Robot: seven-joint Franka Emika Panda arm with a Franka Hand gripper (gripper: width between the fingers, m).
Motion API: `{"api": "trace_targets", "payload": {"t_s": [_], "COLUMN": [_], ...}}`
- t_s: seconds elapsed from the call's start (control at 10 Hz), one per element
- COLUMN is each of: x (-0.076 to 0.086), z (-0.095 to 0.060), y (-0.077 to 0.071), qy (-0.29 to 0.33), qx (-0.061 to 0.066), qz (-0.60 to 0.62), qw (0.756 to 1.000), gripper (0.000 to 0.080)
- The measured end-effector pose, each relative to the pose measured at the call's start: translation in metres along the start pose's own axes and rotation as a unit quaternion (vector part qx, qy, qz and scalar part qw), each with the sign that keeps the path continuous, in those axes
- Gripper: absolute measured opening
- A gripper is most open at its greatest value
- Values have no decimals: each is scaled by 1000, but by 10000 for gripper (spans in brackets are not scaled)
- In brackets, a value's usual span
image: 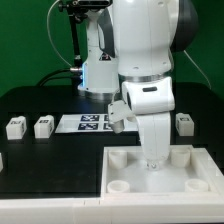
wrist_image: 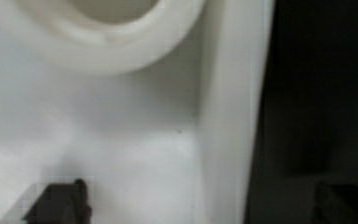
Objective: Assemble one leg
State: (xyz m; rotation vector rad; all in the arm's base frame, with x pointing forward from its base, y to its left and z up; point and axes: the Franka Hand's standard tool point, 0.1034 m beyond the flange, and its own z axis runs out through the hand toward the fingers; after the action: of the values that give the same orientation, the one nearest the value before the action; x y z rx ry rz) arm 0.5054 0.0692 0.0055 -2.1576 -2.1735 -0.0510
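Note:
My gripper (image: 153, 160) is lowered onto the back edge of the large white tray-like part (image: 190, 172). In the wrist view the gripper (wrist_image: 202, 203) is open and empty. One dark fingertip (wrist_image: 60, 202) is over the white part and the other is over the black table, so the jaws straddle the part's edge wall (wrist_image: 234, 120). A round corner socket (wrist_image: 114, 20) lies just ahead. Small white legs stand on the table: two at the exterior view's left (image: 15, 127) (image: 42, 126) and one at its right (image: 184, 123).
The marker board (image: 88, 122) lies flat behind the tray-like part, near the arm's base (image: 98, 75). The black table (image: 50, 165) has a pale front edge. Another small white piece shows at the exterior view's far left edge (image: 2, 160).

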Motion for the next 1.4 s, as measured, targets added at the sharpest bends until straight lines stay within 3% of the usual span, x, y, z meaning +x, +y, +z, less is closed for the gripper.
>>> {"api": "trace_targets", "payload": {"t_s": [0.5,0.6,0.7,0.9,1.2,1.4], "x": [-1,0,4,30,103,106], "z": [-3,-17,-31,-58,-53,-51], "y": [2,6,3,-8,-29,-32], "qy": [0,-1,-5,-6,8,18], "qx": [-4,-19,-26,-37,-34,-31], "qz": [6,21,57,162,387,457], "qw": [1000,1000,998,986,921,889], "gripper": [649,649,649,649,649,649]}}
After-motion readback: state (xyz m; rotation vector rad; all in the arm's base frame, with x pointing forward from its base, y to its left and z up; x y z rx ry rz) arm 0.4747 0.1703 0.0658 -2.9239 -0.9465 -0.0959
